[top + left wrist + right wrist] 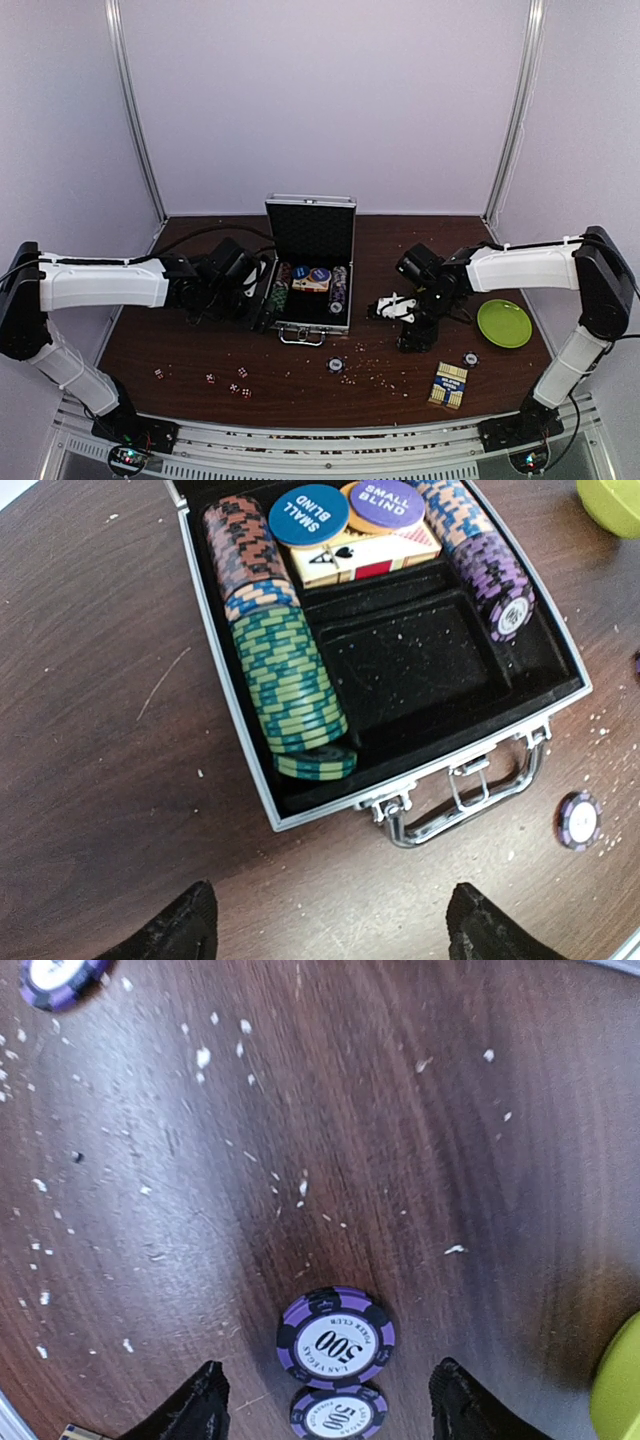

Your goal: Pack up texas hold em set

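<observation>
The silver case [311, 322] stands open mid-table with its lid up. In the left wrist view its black tray [420, 670] holds rows of striped chips [285, 685], two "small blind" discs and a card deck. My left gripper [252, 292] is open and empty at the case's left side; in its wrist view [335, 935] the fingers straddle bare table near the handle [470, 805]. My right gripper [415, 343] is open and empty; in its wrist view [335, 1420] two purple 500 chips [336, 1337] lie between the fingers. The yellow-blue card box [449, 385] lies front right. Tiny red dice [210, 378] lie front left.
A lime-green plate [504, 323] lies to the right of my right gripper, its edge in the right wrist view [622, 1380]. Loose purple chips lie in front of the case [336, 365] and near the plate [470, 358]. White crumbs dot the brown table [380, 380].
</observation>
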You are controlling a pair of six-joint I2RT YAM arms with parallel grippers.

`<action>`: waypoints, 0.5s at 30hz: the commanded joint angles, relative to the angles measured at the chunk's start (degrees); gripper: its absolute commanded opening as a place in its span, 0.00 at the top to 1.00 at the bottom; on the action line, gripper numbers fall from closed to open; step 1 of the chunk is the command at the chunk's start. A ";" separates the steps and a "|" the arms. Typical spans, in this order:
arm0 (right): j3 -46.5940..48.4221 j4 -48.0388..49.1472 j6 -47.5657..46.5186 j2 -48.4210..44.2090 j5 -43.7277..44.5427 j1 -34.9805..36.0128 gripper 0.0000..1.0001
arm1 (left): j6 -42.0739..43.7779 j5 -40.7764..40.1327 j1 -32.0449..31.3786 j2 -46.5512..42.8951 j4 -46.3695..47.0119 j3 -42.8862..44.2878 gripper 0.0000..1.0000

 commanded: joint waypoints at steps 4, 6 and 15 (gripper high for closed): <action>1.85 -0.33 0.90 3.48 1.99 0.29 0.32 | -1.90 1.89 0.23 1.42 4.21 1.75 0.20; 2.29 -0.75 0.97 4.24 1.54 0.29 0.33 | -1.60 2.02 0.20 1.43 4.23 1.66 0.21; 3.82 -2.27 2.20 6.98 0.97 0.25 0.38 | -1.25 2.57 0.24 2.07 4.58 2.10 0.24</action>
